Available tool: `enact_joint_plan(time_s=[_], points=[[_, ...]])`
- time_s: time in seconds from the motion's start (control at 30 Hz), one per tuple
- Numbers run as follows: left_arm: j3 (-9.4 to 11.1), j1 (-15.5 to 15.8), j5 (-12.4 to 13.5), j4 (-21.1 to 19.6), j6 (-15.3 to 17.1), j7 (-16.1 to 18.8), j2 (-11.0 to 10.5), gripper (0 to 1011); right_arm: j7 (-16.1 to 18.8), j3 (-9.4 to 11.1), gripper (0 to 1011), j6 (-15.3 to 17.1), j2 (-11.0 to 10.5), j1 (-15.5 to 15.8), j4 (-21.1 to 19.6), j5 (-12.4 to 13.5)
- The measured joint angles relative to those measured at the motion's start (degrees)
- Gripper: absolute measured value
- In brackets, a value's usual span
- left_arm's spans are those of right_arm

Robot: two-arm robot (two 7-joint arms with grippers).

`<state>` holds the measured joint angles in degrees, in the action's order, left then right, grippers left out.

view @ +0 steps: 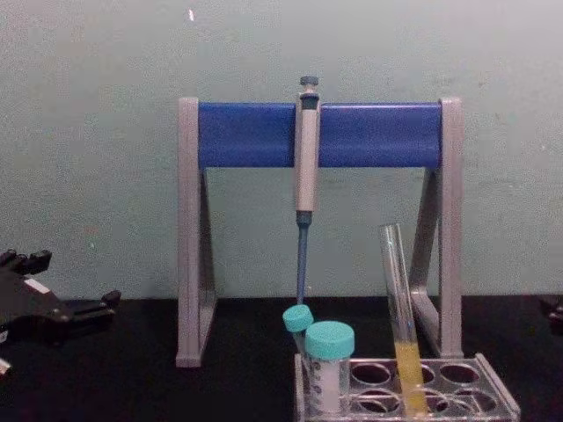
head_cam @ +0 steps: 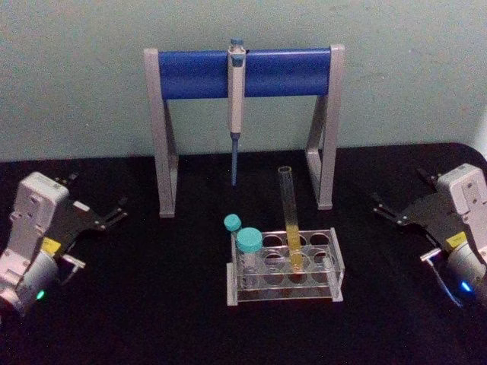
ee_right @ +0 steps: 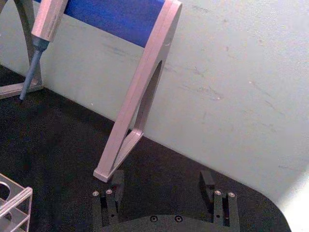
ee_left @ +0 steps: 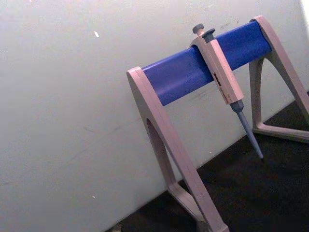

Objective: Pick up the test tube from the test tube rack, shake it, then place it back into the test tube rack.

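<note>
your tube (head_cam: 290, 220) stands leaning in the rack (head_cam: 337, 268), lower centre, its long top clear above the holes for a pinch. the left gripper (head_cam: 97, 194) at left edge and right gripper (head_cam: 399, 194) at right edge sit spread wide, empty, well apart from it.
</note>
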<state>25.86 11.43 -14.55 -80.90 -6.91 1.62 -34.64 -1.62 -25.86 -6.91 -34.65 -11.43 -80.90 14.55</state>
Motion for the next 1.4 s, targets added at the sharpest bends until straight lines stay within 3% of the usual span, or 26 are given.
enact_joint_plan(time_s=[0.33,0.6,0.9,1.07,1.4], points=[[0.0,0.0,0.0,0.0,0.0,0.0,0.0,1001,0.81,0.35,1000,-0.47,0.02,0.32,-0.44,0.01],[0.0,0.0,0.0,0.0,0.0,0.0,0.0,1001,7.06,2.39,1000,-4.19,-0.31,1.71,-3.11,3.36],[0.0,0.0,0.0,0.0,0.0,0.0,0.0,1001,15.32,2.7,1000,-7.41,-0.41,2.12,-5.27,6.72],[0.0,0.0,0.0,0.0,0.0,0.0,0.0,1001,19.12,2.06,1000,-7.5,0.06,1.52,-5.68,7.85],[0.0,0.0,0.0,0.0,0.0,0.0,0.0,1001,24.61,0.71,1000,-3.69,2.3,-0.77,-5.2,9.55]])
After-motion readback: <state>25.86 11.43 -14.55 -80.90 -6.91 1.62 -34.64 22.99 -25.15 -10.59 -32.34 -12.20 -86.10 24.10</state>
